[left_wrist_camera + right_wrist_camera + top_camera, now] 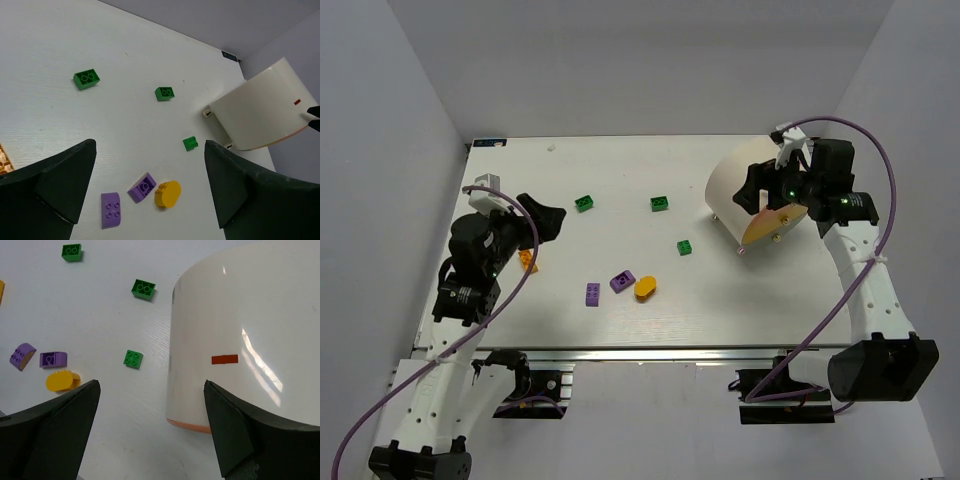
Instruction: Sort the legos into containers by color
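Note:
Three green legos (584,203) (660,203) (685,247) lie mid-table. Two purple legos (592,294) (622,281) and the orange oval piece (645,288) lie nearer the front. An orange brick (528,262) shows partly under my left arm. The cream-white tub (735,185) lies on its side at the back right, orange face (775,222) toward the front. My left gripper (546,220) is open and empty, above the table left of the legos. My right gripper (768,192) is open and empty, just above the tub. The tub (240,340) fills the right part of the right wrist view.
In the left wrist view the purple legos (111,210) (142,187) and the orange oval (167,194) lie low between my fingers, with the tub (260,112) far right. The white table (620,170) is walled by grey panels at the back and sides.

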Action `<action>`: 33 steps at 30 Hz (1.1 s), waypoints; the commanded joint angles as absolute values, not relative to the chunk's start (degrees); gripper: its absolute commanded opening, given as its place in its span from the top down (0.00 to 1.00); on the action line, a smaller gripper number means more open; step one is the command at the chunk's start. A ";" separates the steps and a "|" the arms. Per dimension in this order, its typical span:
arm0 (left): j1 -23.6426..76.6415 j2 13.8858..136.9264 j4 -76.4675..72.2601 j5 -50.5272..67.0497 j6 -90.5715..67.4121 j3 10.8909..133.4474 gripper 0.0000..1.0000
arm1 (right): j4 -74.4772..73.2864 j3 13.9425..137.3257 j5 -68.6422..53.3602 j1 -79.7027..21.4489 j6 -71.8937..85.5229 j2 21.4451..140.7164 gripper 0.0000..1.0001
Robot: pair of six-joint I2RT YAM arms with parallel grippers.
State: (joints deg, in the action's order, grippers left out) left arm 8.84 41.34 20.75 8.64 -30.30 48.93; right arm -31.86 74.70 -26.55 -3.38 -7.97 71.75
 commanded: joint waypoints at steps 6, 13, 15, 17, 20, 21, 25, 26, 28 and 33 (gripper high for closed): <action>8.70 43.59 14.07 17.48 -34.01 45.88 0.02 | -41.21 77.34 -37.25 -3.78 -32.23 67.68 0.11; 8.70 48.60 10.12 22.41 -35.95 45.70 0.23 | -38.69 74.89 -39.13 -3.60 -34.22 62.50 0.11; 9.23 50.18 9.15 23.81 -36.65 45.79 0.42 | -37.70 73.74 -39.46 -3.34 -31.04 61.18 0.11; 9.23 51.06 7.30 25.56 -37.00 45.27 0.56 | -38.67 75.22 -39.29 -3.25 -22.92 60.82 0.30; 9.23 51.33 5.02 26.71 -37.88 43.95 0.54 | -37.80 75.32 -34.56 -2.99 -17.18 59.60 0.88; 9.23 51.24 3.79 27.15 -38.05 43.42 0.52 | -36.75 74.97 -28.28 -3.08 -15.22 58.89 0.96; 9.23 51.59 1.32 28.74 -39.29 41.14 0.37 | -34.80 74.53 -16.89 -2.11 -11.35 56.43 0.84; 9.23 51.77 0.97 29.00 -39.20 40.87 0.35 | -35.76 75.05 -15.48 -1.85 -10.73 56.69 0.75; 9.23 51.94 0.44 29.44 -39.03 40.43 0.29 | -41.00 77.34 -9.69 -1.32 -8.72 58.00 0.62; 9.23 51.86 -1.84 30.49 -38.41 39.46 0.22 | -47.20 75.16 -5.88 3.86 -10.01 61.17 0.42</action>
State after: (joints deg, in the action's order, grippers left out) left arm 8.97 52.38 1.80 28.34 -38.94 40.01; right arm -42.46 76.01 -11.31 1.15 -11.16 60.34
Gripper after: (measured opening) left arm 0.770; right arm 0.572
